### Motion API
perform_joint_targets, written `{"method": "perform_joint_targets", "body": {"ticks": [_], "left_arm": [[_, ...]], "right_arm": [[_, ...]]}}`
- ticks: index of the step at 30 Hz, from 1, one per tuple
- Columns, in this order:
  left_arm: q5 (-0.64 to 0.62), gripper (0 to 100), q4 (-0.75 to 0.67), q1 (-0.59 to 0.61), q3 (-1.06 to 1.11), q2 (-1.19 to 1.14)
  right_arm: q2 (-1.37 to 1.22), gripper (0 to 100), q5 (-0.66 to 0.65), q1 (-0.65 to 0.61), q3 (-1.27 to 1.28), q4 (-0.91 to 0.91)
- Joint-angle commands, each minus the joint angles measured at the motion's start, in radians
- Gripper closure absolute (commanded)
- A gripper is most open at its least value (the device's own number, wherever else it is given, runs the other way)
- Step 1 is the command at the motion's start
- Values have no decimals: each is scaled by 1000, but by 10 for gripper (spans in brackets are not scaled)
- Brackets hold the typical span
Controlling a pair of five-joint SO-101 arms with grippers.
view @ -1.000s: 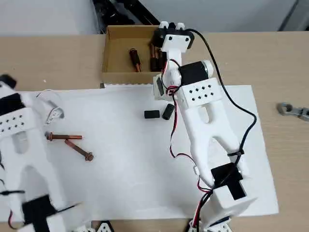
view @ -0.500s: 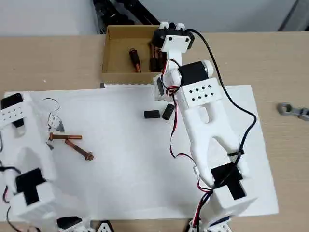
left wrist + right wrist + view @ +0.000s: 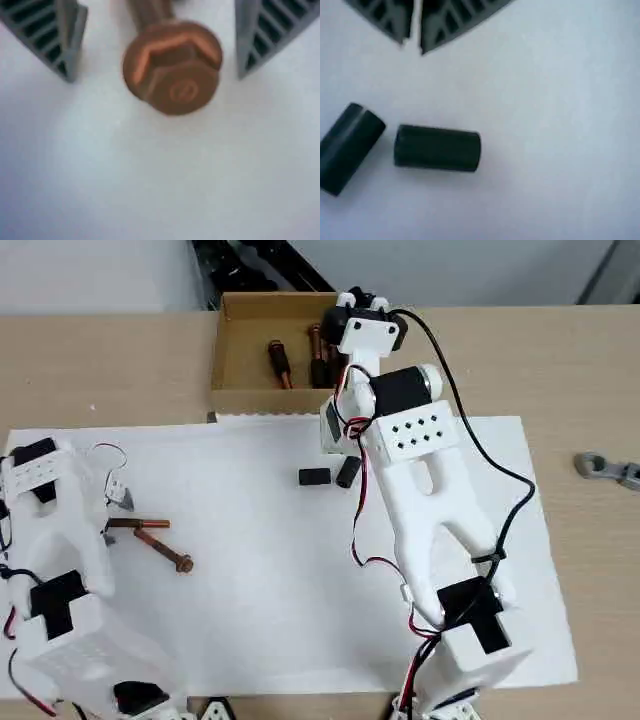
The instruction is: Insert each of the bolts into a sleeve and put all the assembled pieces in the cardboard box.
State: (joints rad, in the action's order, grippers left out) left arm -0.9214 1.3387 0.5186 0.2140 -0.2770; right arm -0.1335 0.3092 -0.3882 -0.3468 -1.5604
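Bolts (image 3: 165, 550) of a copper colour, two in number, are laid loose and close together on a white sheet (image 3: 260, 600), by which most of a pale wooden table (image 3: 110, 360) is covered; beyond the table's far edge a grey wall and some dark equipment (image 3: 240, 260) are seen. The right arm (image 3: 430, 490) is stretched across the sheet toward the cardboard box (image 3: 222, 350), which is set on the table against the sheet's far edge and in which three assembled pieces (image 3: 279, 362) are lying. The left arm (image 3: 60, 570) is bent over the sheet's left side. A metal tool (image 3: 605, 468) is left on the bare table far to the right. The left gripper (image 3: 156, 72) is held wide apart and low over the sheet, with the hexagonal head of one bolt (image 3: 172, 67) between its fingers and touched by neither. The right gripper (image 3: 413, 42) is drawn nearly together with nothing between its fingers, and is hung just above two black sleeves (image 3: 437, 148), which are lying near each other on the sheet.
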Motion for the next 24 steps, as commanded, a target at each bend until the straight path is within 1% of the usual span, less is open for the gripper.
{"method": "perform_joint_targets", "body": {"ticks": [1,6,8,11,13,14,24], "left_arm": [[-9,801,-49,3,-36,-57],[-34,802,-64,5,-44,-149],[-35,818,-52,3,-56,-152],[-29,911,-43,2,-67,-152],[14,990,-49,2,-68,-152],[37,997,-49,2,-70,-152],[58,995,-21,2,-82,-150]], "right_arm": [[61,991,11,-8,-49,-2],[59,991,11,-42,-49,-2],[59,991,11,-54,-49,-1],[58,991,11,-61,-49,-1],[58,991,11,-61,-49,-1],[59,991,11,-61,-49,-2],[59,991,11,-59,-49,-4]]}}
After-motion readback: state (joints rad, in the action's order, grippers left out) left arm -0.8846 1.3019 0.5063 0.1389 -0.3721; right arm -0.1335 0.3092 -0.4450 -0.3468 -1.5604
